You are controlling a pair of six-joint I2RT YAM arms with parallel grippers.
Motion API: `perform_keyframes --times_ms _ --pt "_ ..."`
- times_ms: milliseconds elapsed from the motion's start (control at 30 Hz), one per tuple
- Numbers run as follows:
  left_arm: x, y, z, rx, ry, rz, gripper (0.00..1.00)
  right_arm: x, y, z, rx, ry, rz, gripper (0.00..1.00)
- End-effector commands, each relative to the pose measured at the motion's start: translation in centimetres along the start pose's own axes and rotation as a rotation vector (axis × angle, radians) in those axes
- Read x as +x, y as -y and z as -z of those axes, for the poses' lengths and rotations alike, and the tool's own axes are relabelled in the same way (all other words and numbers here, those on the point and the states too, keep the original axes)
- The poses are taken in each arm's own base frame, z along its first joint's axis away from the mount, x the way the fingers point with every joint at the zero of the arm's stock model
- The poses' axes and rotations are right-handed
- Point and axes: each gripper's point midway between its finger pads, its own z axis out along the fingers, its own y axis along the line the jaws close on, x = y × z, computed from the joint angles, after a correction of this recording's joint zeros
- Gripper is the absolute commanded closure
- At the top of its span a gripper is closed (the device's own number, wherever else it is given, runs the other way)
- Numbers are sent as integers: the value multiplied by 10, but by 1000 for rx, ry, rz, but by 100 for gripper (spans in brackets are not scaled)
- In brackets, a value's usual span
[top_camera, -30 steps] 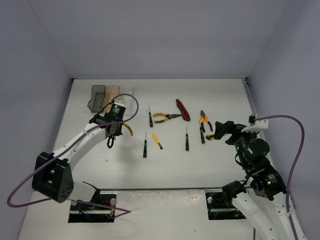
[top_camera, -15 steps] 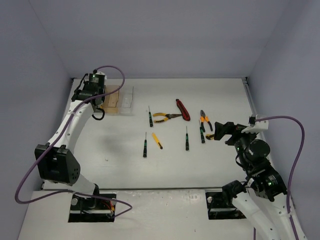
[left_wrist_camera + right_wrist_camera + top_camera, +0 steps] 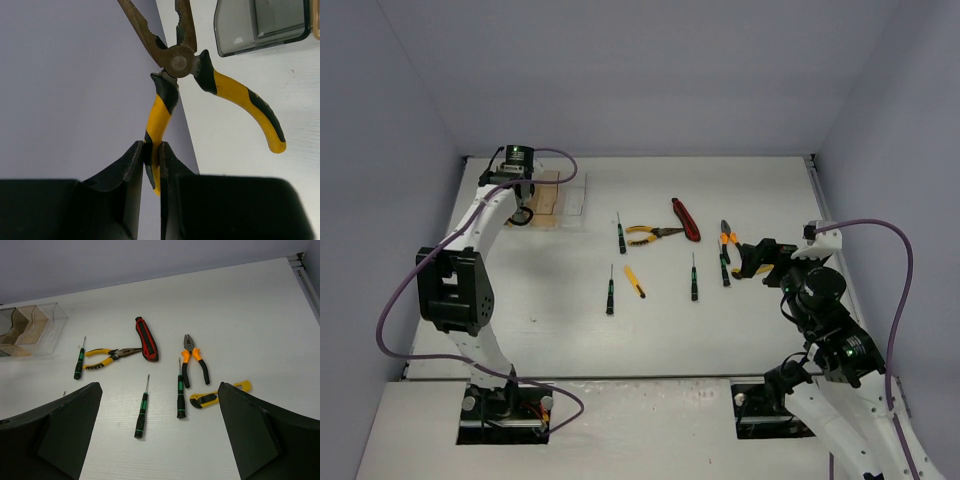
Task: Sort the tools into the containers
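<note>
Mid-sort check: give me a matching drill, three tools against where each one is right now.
1. big yellow-handled pliers
2. red-handled tool
3. yellow utility knife

A. lying between the needle-nose pliers and the orange-handled pliers
B. lying by the orange-handled pliers' handle ends
C. clamped by one handle in the left fingers

Pairs: 1-C, 2-A, 3-B

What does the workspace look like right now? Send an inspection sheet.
Surface: white table, no spills seen.
Job's things: three bins in a row, far left; yellow pliers held beside the smoky bin, not in it; four screwdrivers, needle-nose pliers, red-handled tool, orange pliers, utility knife and small yellow tool lie loose.
Clutter: nothing seen.
Claws: left claw shut on one pliers handle; right claw open, empty.
Cables: purple cable loops off each arm.
Surroundings: plain walls on three sides.
</note>
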Motion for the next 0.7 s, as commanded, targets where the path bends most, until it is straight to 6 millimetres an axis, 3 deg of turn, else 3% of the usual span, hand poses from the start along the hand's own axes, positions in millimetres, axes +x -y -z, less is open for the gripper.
perform_keyframes --times_ms 0,333,667 --pt "-18 -37 5 -96 45 35 100 -7 -9 -8 -25 17 -9 0" --pt "-29 -22 -29 -115 -27 76 100 -9 -8 -7 -17 25 -9 0" --pt "-42 -20 -41 -129 -30 115 100 -8 -9 -9 -21 20 -5 0"
